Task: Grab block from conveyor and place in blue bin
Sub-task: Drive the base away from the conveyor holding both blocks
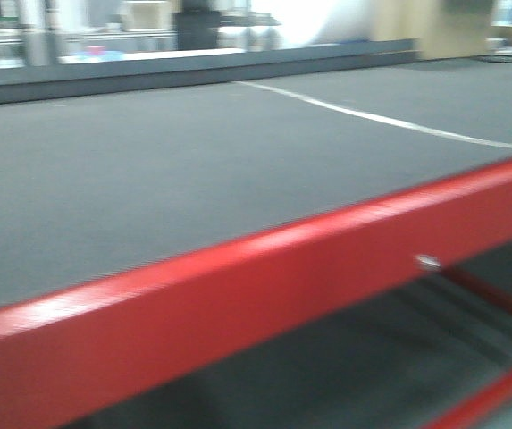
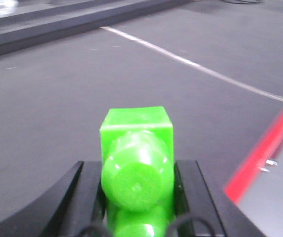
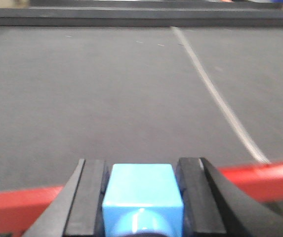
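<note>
In the right wrist view my right gripper (image 3: 141,165) is shut on the small sky-blue block (image 3: 142,190), which sits between the two black fingers (image 3: 89,197) above the near edge of the dark grey conveyor (image 3: 106,89). In the left wrist view my left gripper (image 2: 137,165) is shut on a bright green block (image 2: 137,148) with a rounded near end, held over the belt (image 2: 57,98). The front view shows the belt (image 1: 193,170) with nothing on it and neither gripper. The blue bin is out of view.
A red frame beam (image 1: 238,304) runs along the belt's near edge and also shows in the wrist views (image 3: 18,205) (image 2: 264,153). A white line (image 1: 372,116) crosses the belt. A dark rail (image 1: 193,67) borders the far edge, with blurred clutter behind it.
</note>
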You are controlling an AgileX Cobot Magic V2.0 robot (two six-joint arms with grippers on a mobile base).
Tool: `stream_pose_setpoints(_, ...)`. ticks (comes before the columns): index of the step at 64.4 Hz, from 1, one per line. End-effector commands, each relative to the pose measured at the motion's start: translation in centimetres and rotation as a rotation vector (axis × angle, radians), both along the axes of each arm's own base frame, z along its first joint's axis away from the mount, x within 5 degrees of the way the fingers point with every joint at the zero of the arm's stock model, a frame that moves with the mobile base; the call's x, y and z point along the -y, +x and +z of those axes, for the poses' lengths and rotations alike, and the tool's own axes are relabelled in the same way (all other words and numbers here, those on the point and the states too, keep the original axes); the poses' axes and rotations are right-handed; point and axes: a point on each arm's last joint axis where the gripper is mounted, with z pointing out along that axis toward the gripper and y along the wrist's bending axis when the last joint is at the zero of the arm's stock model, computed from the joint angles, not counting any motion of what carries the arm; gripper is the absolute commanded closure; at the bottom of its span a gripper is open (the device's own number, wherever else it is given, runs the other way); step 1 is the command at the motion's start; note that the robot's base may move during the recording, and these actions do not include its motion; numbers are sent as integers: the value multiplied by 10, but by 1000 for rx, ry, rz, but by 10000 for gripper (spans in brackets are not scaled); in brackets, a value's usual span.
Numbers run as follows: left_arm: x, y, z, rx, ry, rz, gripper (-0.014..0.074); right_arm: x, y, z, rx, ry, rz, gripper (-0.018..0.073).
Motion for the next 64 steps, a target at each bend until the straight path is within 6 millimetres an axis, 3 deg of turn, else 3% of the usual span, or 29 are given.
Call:
stream_pose_setpoints(1, 1, -1, 3, 27, -16, -6, 708, 1, 0, 2, 26, 1, -3, 713)
stream_pose_setpoints(64, 1, -1, 3, 27, -16, -6, 708, 1, 0, 2, 26, 1, -3, 713)
